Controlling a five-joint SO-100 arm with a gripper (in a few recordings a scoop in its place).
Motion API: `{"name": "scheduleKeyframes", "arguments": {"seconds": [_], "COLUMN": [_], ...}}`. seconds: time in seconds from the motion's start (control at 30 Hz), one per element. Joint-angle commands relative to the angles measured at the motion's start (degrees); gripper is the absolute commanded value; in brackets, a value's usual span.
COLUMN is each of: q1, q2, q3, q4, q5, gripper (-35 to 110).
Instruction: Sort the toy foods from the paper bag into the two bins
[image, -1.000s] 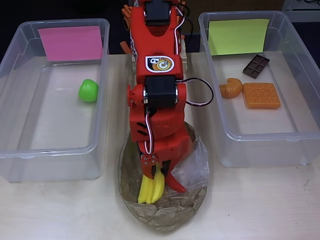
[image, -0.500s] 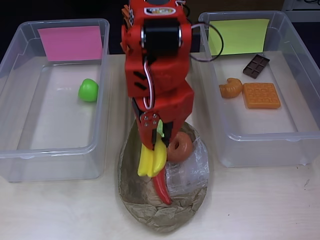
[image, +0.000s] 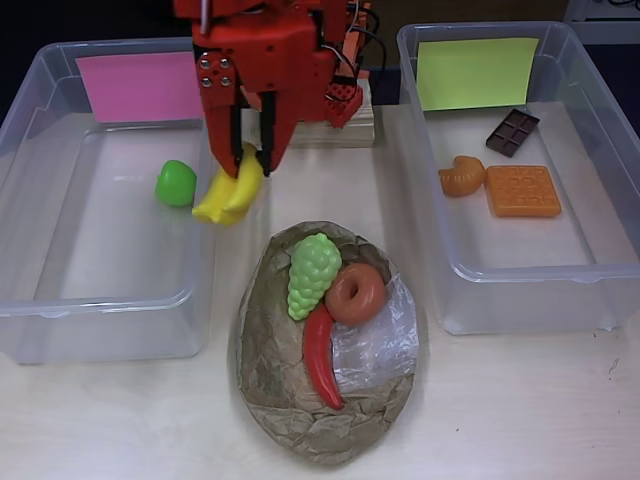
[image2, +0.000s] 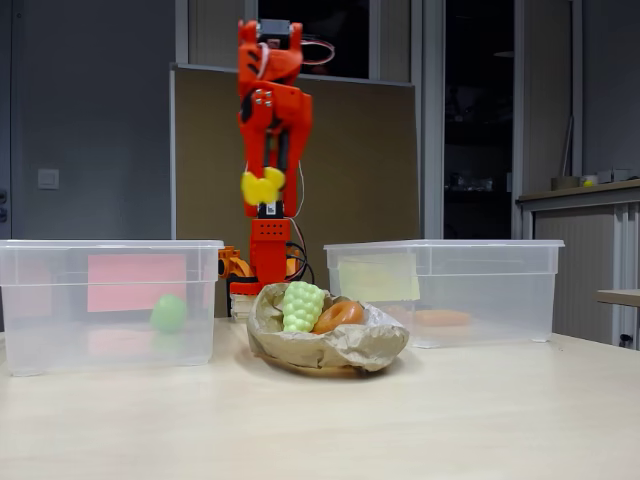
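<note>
My red gripper (image: 246, 160) (image2: 264, 180) is shut on the yellow bananas (image: 230, 193) (image2: 262, 186), held high above the table near the right wall of the pink-labelled bin (image: 30, 290) (image2: 60, 340). That bin holds a green apple (image: 176, 182) (image2: 168, 313). The crumpled paper bag (image: 290, 410) (image2: 330, 350) lies at the front centre with green grapes (image: 312, 274) (image2: 302, 305), a brown donut (image: 355, 293) (image2: 338, 316) and a red chili (image: 320, 357). The yellow-green-labelled bin (image: 600, 280) (image2: 500, 300) holds an orange croissant (image: 461, 176), a waffle (image: 522, 191) and a chocolate bar (image: 512, 131).
The arm's base (image2: 267, 262) stands on a wooden block (image: 330, 128) between the two bins at the back. Bare light table (image: 520, 410) lies in front of the bins and around the bag.
The gripper has lifted the bananas out of the paper bag and swung up and left toward the pink-labelled bin. The grapes, donut and chili are now uncovered in the bag.
</note>
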Motion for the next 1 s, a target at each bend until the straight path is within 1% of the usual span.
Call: {"name": "scheduleKeyframes", "arguments": {"seconds": [0.0, 0.13, 0.27, 0.4, 0.53, 0.8, 0.97], "q1": [8.1, 17.0, 23.5, 27.4, 30.1, 34.0, 34.6], "q2": [5.7, 3.3, -3.2, -10.8, -16.1, -20.7, -21.4], "q3": [7.3, 15.6, 17.9, 18.7, 21.1, 23.3, 23.7], "q4": [-4.6, -12.5, -18.9, -24.7, -30.8, -36.2, -36.6], "q5": [-1.8, -3.8, -5.9, -7.1, -8.7, -12.3, -14.4], "gripper": [0, 0, 0, 1, 6, 13, 26]}}
